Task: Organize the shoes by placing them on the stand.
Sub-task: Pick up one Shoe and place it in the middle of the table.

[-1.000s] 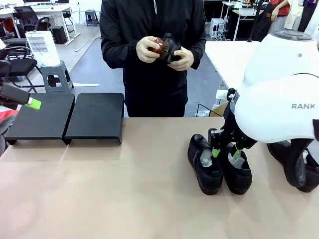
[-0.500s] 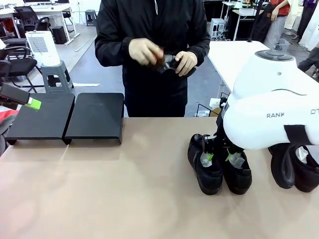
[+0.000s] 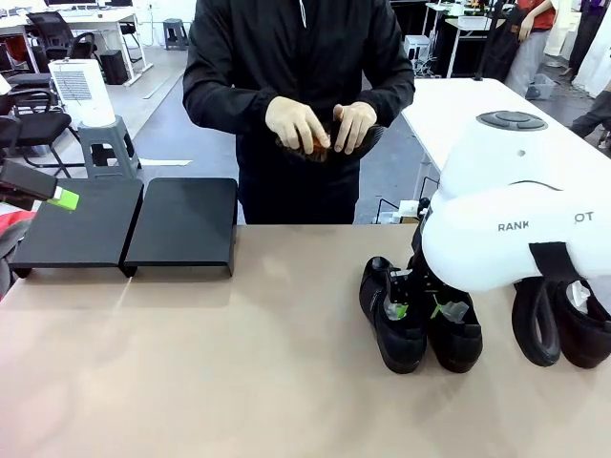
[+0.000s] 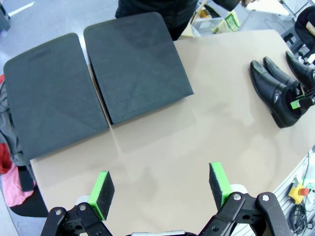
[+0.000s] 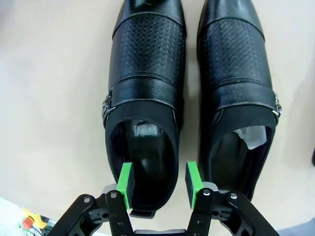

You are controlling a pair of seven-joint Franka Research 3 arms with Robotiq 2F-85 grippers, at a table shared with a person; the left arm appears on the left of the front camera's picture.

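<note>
Over on the shoes, the right gripper [image 5: 159, 183] sits low at the heel of one shoe [image 5: 145, 73], pads apart, one over the opening and the other in the gap beside its mate [image 5: 236, 64], with no pinch on the side wall between them. The left gripper [image 4: 160, 189] hangs spread wide, and the stand [image 4: 133, 64] lies well ahead of its fingers.
</note>
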